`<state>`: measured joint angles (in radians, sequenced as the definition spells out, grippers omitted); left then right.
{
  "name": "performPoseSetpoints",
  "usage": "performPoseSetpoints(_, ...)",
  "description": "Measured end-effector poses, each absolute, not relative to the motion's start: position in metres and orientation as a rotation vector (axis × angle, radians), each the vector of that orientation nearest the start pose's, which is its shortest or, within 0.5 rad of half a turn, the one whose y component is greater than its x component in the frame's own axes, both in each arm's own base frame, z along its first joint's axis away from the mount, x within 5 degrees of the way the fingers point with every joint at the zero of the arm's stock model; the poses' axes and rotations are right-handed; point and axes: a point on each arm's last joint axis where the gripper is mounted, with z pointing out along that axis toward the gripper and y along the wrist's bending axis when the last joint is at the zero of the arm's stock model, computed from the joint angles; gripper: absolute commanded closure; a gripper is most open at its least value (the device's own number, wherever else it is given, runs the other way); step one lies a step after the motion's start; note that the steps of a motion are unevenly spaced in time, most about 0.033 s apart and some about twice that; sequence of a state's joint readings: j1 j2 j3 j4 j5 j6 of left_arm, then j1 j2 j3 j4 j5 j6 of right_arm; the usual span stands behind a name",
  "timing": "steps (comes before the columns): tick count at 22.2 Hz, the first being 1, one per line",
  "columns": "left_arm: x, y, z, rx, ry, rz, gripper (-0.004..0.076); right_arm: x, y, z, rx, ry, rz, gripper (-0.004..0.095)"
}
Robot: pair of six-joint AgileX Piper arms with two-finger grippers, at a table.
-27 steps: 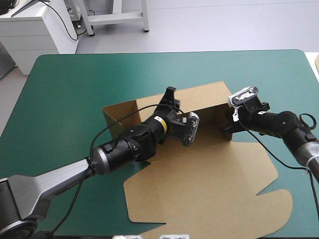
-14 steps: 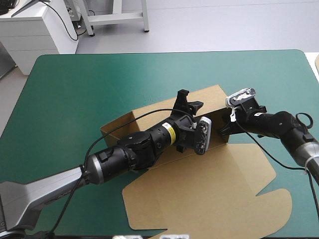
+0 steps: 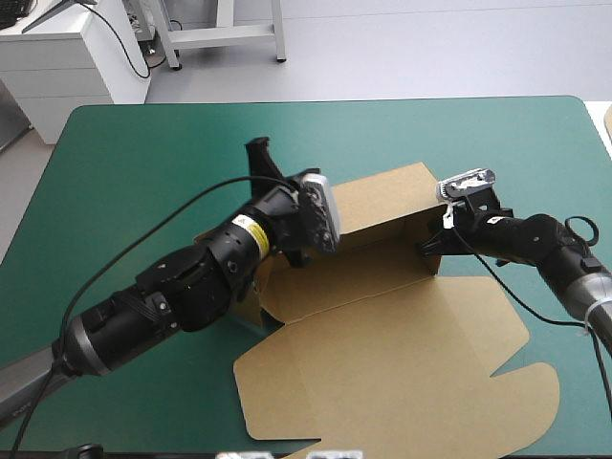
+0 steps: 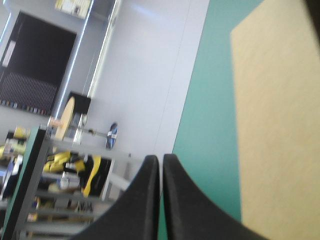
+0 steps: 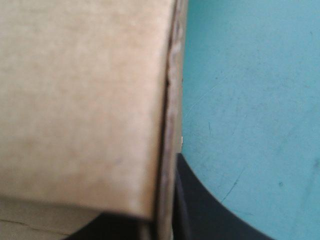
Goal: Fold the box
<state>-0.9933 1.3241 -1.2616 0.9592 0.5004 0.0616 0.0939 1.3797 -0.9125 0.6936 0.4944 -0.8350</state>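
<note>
I have the box (image 3: 382,316) a little right of the table's middle, on the teal-green cover (image 3: 143,163). It is a cut sheet of plain brown board, matte and smooth. The far wall stands upright and the right wall meets it at a square corner. The big lid with its rounded tabs lies flat toward the near edge. The box's left end is partly hidden behind my left arm.

My right gripper (image 3: 429,249) sits at the right wall. Its wrist camera shows the raw edge of the box (image 5: 85,100) running between the black fingers of the right gripper (image 5: 161,226), which are pinched almost together on the board. The cover (image 5: 250,75) beside it shows faint scratches.

My left gripper (image 3: 258,148) hangs in the air over the box's left end, pointing toward the far edge. In its own view the left gripper (image 4: 161,162) has its fingers pressed into one pointed arch and holds nothing. The box (image 4: 280,125) is a pale flat panel off to one side, next to the cover (image 4: 210,115).

Just before, the left gripper was down over the far wall near its middle. The arm has since pulled out and swung up and left, so the tray floor now shows. The right gripper has kept its place on the wall.
</note>
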Motion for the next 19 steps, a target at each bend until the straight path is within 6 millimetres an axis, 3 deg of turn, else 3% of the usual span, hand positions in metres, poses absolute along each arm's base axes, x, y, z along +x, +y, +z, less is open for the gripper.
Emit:
performPoseSetpoints(4, 0.226, -0.193, 0.412, 1.213, 1.419, 0.450, 0.0729, 0.279, 0.052, 0.276, -0.411, 2.313, 0.311, 0.0906)
performPoseSetpoints(5, 0.241, -0.173, 0.412, 1.116, 1.505, 0.475, 0.0729, 0.276, 0.051, 0.278, -0.365, 2.338, 0.317, 0.0906)
performPoseSetpoints(9, 0.269, -0.126, 0.411, 0.872, 1.667, 0.511, 0.0729, 0.271, 0.049, 0.284, -0.323, 2.386, 0.323, 0.0906)
performPoseSetpoints(10, 0.278, -0.101, 0.412, 0.737, 1.734, 0.528, 0.0729, 0.271, 0.050, 0.290, -0.317, 2.419, 0.331, 0.0906)
performPoseSetpoints(16, 0.292, -0.020, 0.402, 0.232, 1.990, 0.475, 0.0729, 0.274, 0.050, 0.347, -0.279, 2.563, 0.362, 0.0906)
performPoseSetpoints(19, 0.289, -0.004, 0.395, 0.095, 2.084, 0.440, 0.0729, 0.289, 0.054, 0.347, -0.288, 2.714, 0.400, 0.0907)
